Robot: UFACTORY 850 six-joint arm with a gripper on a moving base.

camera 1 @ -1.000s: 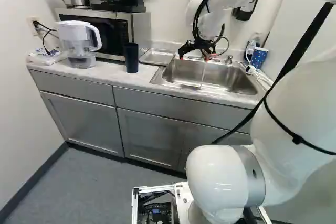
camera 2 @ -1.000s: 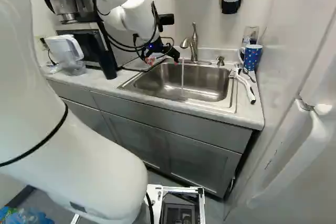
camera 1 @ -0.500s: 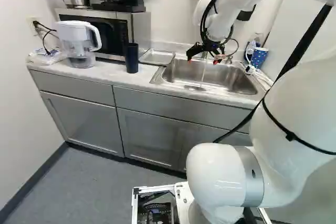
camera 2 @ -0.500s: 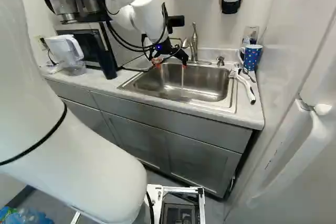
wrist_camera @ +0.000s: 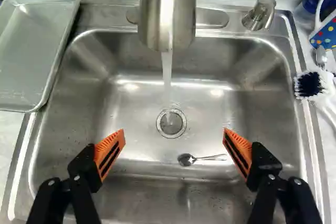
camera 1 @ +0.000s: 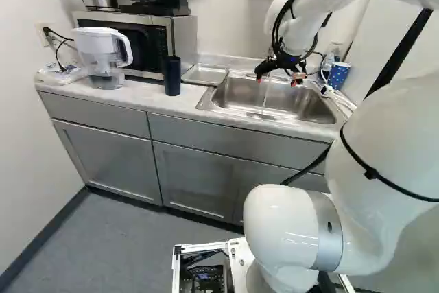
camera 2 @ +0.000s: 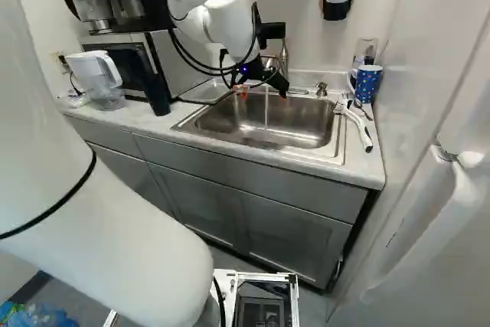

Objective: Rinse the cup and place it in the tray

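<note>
Orange pads (wrist_camera: 111, 148) face each other, wide apart with nothing between them: the black gripper (wrist_camera: 174, 131) is empty above the stainless steel sink (wrist_camera: 68, 114). Over the last second it has shifted across the basin, away from the metal baking tray (wrist_camera: 31, 51) and toward the faucet-handle side. Base unmoved; no cup has changed place.

Polka-dot mug (camera 2: 367, 83) noted on the counter by the sink's back corner, beside the dish brush (wrist_camera: 310, 85). Dark blue tumbler (camera 1: 171, 77) stands on the counter at the tray side. The travel favours the mug as the item to be rinsed, though this is not confirmed.

Water (wrist_camera: 167, 72) runs from the faucet (wrist_camera: 152, 17). Assessment: early stage, approach to the cup; grasp, rinse and placement outstanding. Continued travel should stay clear of the spout, and the brush could obstruct the grasp.
</note>
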